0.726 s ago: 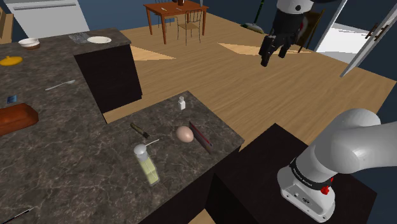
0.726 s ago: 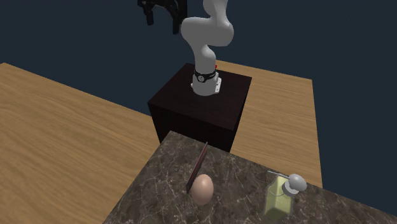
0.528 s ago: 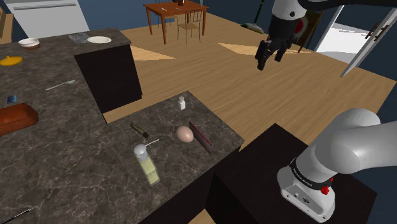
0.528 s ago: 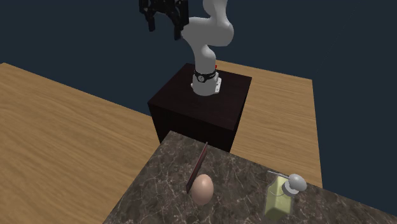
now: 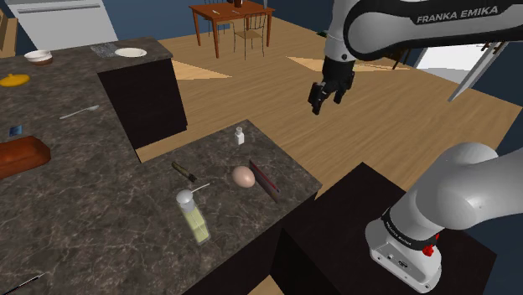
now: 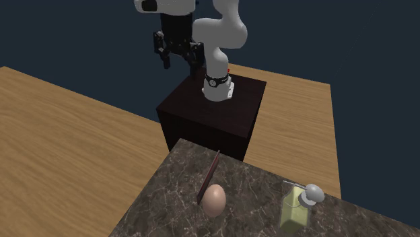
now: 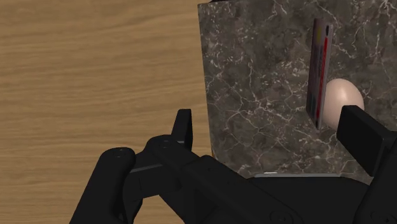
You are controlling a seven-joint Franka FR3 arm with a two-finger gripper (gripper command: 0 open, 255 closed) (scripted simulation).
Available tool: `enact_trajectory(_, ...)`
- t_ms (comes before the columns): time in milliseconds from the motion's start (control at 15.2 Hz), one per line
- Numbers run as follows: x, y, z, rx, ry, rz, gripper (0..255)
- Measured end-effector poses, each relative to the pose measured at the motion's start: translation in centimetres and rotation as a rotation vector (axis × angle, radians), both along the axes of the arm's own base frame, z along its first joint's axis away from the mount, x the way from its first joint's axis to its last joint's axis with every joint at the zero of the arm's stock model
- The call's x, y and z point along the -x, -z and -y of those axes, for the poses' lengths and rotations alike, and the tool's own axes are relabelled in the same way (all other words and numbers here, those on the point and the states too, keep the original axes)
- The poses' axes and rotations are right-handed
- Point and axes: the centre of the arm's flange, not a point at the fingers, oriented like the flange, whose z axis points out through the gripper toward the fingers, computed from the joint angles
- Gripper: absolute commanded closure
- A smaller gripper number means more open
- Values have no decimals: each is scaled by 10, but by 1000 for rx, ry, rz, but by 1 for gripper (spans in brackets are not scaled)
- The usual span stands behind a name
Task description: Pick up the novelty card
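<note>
Lower and nearer tabletop [image 5: 126,209] than before, hand [image 5: 323,94] open wide, empty. Approach step. Next: line up over card [image 5: 266,180] on edge beside egg [image 5: 243,176], straddle, close.

Flat, even light; brighter patches on wood floor [image 5: 251,96]; soft shading.

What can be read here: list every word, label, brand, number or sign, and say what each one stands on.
"FRANKA EMIKA": pale letters on the arm, along its upper link in the shoulder view.
The card beside the egg bears coloured marks on its face in the wrist view; these are too blurred to read.
Nothing else carries text that can be read.
</note>
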Motion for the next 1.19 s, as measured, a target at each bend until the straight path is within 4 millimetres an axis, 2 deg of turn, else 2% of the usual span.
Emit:
enact_trajectory(198, -10, 38, -14, -10, -6, -5, 0)
enact_trajectory(792, -60, 131, -54, -42, -24, -17, 0)
enact_trajectory(858, -66, 144, -63, -46, -27, -19, 0)
enact_trajectory(1188, -93, 201, -84, -63, -37, -26, 0)
